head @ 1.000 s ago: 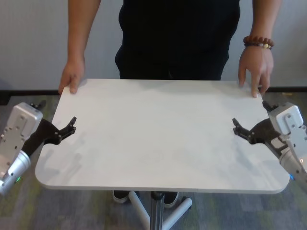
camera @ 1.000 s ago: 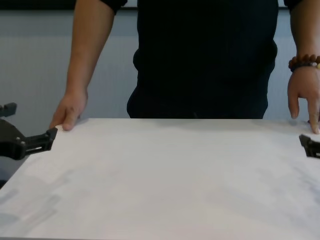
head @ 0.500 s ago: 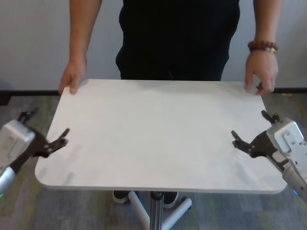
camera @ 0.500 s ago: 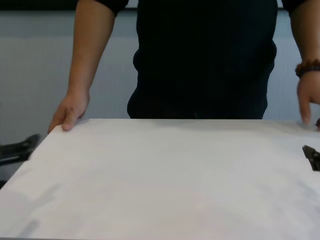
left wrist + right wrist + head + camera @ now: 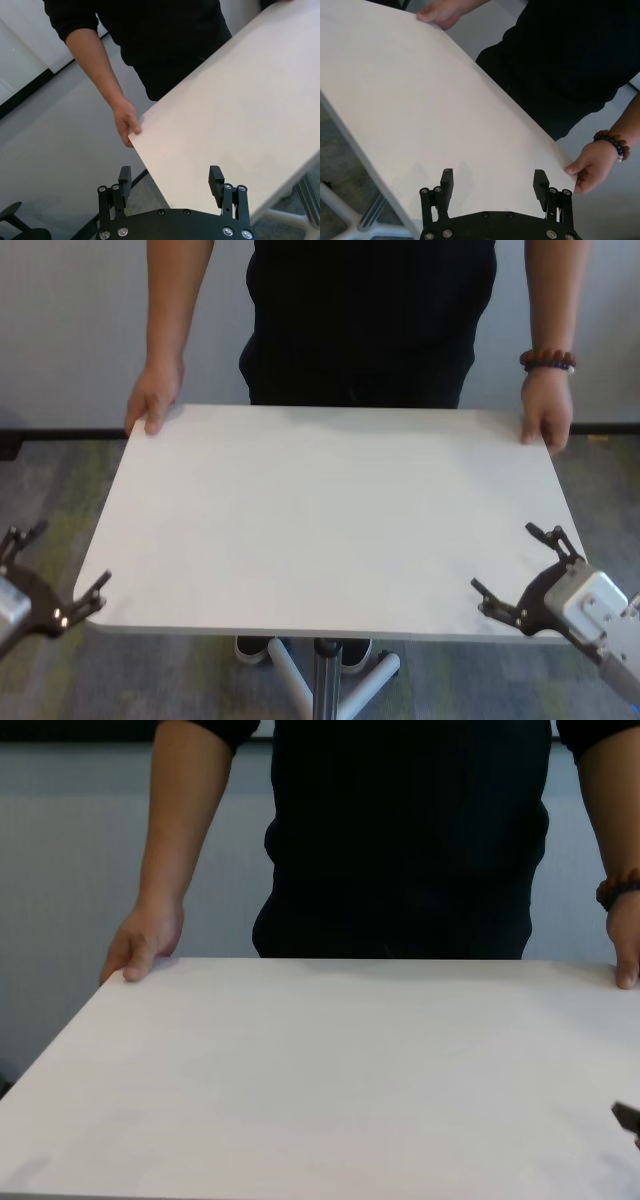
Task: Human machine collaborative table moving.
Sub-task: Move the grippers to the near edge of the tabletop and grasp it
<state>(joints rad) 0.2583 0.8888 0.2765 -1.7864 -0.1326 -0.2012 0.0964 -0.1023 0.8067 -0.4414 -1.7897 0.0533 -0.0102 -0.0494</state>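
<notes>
The white table [image 5: 330, 510] stands in front of me. On its far side the human [image 5: 370, 320] in black holds both far corners, one hand [image 5: 152, 400] at the left and the braceleted hand [image 5: 547, 418] at the right. My left gripper [image 5: 70, 555] is open just off the near left corner. In the left wrist view its fingers [image 5: 125, 176] straddle the table's side edge [image 5: 150, 165] without touching. My right gripper [image 5: 503, 558] is open over the near right corner, and its fingers [image 5: 540, 180] hover above the tabletop [image 5: 395, 90]. Only a tip of it [image 5: 628, 1117] shows in the chest view.
The table's metal post and white foot [image 5: 322, 670] stand under the near edge, with shoes [image 5: 255, 648] beside them. Grey carpet lies all around and a light wall runs behind the person. A dark chair base [image 5: 15, 225] shows on the floor to my left.
Both grippers have drawn back from the table's sides to its near corners, still open. The person's braceleted hand has settled on the far right corner.
</notes>
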